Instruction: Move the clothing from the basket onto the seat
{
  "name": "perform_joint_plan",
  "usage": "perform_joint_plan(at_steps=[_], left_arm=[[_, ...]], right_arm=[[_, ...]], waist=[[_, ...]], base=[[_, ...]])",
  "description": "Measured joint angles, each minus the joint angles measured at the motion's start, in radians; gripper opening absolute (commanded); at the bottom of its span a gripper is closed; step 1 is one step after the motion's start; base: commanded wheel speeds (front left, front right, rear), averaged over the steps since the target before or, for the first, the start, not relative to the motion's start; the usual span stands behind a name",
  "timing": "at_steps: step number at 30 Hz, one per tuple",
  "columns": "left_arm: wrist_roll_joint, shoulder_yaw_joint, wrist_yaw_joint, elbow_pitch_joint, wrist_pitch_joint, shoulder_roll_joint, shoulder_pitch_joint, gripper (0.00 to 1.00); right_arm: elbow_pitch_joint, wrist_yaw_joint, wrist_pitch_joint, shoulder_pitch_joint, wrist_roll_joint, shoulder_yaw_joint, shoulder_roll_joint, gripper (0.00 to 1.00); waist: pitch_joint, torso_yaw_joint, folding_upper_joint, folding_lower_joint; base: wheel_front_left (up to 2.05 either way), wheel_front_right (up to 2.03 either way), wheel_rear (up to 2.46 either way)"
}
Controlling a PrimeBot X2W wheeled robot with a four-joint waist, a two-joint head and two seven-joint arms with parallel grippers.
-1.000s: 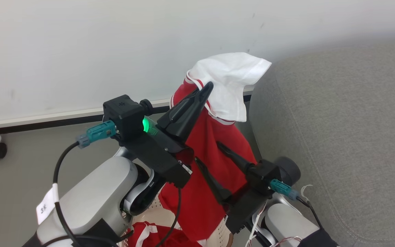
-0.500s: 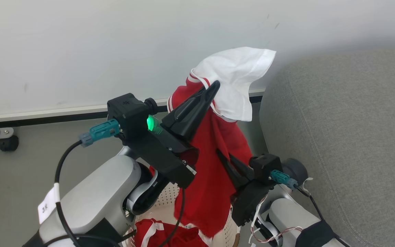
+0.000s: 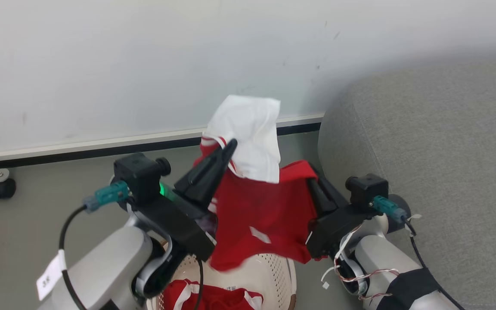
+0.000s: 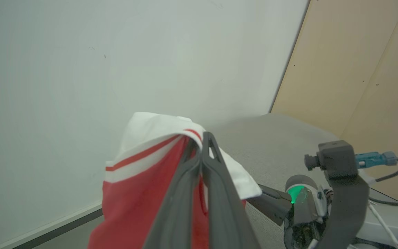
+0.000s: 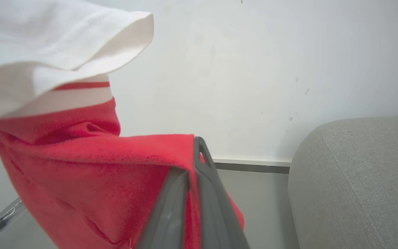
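Head view. My left gripper (image 3: 229,146) has its two fingers pressed together on the upper edge of the held garment (image 3: 265,215), at the point where the red cloth meets its white panel (image 3: 250,133). The panel flops over the fingertips. My right gripper (image 3: 313,186) is clamped on a red corner of the same garment. The cloth spans between the two grippers and its lower hem hangs over the basket (image 3: 274,271), off the seat. The second garment (image 3: 213,298) lies bunched inside the basket. The seat (image 3: 437,150) is to the right, close beside my right arm, with nothing red on it. Behind is a white wall above a dark skirting line and a grey floor. A small black caster (image 3: 1,188) sits at far left.

Left wrist view. Left gripper (image 4: 203,140): fingers closed, with striped trim and red cloth pinched between them. The held garment (image 4: 140,193) drapes to the left. The seat (image 4: 275,138) is beyond, and a beige panel (image 4: 358,69) stands at upper right.

Right wrist view. Right gripper (image 5: 198,147): fingers shut, with red fabric folded over and between them. The held garment (image 5: 92,180) fills the left side, with the white panel (image 5: 47,52) above it. The seat (image 5: 358,173) is at right, apart from the cloth.
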Motion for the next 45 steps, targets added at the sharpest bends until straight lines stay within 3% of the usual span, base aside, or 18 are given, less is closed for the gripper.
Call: perform_joint_plan(at_steps=[4, 5, 7, 8, 24, 45], left_arm=[[0.0, -0.03, -0.001, -0.008, 0.0, 0.004, 0.049, 0.0], [0.0, -0.035, -0.001, -0.009, 0.0, 0.005, 0.062, 0.06], [0.0, -0.042, -0.001, -0.014, 0.0, 0.01, 0.083, 0.88], [0.0, -0.045, -0.001, -0.016, 0.0, 0.011, 0.09, 1.0], [0.027, -0.069, 0.016, -0.063, -0.009, 0.051, 0.157, 1.0], [0.1, -0.069, 0.047, -0.132, -0.024, 0.104, 0.157, 1.0]], right_arm=[[-0.035, -0.004, 0.0, 0.003, 0.001, -0.059, -0.002, 0.0], [-0.044, -0.007, 0.0, 0.004, 0.001, -0.071, -0.003, 0.0], [-0.065, -0.009, 0.0, 0.005, 0.001, -0.095, -0.007, 0.0], [-0.075, -0.009, 0.0, 0.005, 0.001, -0.106, -0.011, 0.0], [-0.277, -0.025, -0.003, 0.07, -0.044, -0.216, -0.073, 0.0], [-0.703, -0.035, -0.007, 0.225, -0.129, -0.318, -0.112, 0.0]], waist=[[-0.003, -0.016, 0.0, 0.0], [-0.004, -0.02, 0.0, 0.0], [-0.005, -0.031, 0.0, 0.0], [-0.006, -0.037, 0.0, 0.0], [-0.014, -0.17, 0.0, 0.0], [0.027, -0.401, 0.0, 0.0]], base=[[0.0, 0.0, 0.0], [0.0, 0.0, 0.0], [0.0, 0.0, 0.0], [0.0, 0.0, 0.0], [0.0, 0.0, 0.0], [0.0, 0.0, 0.0]])
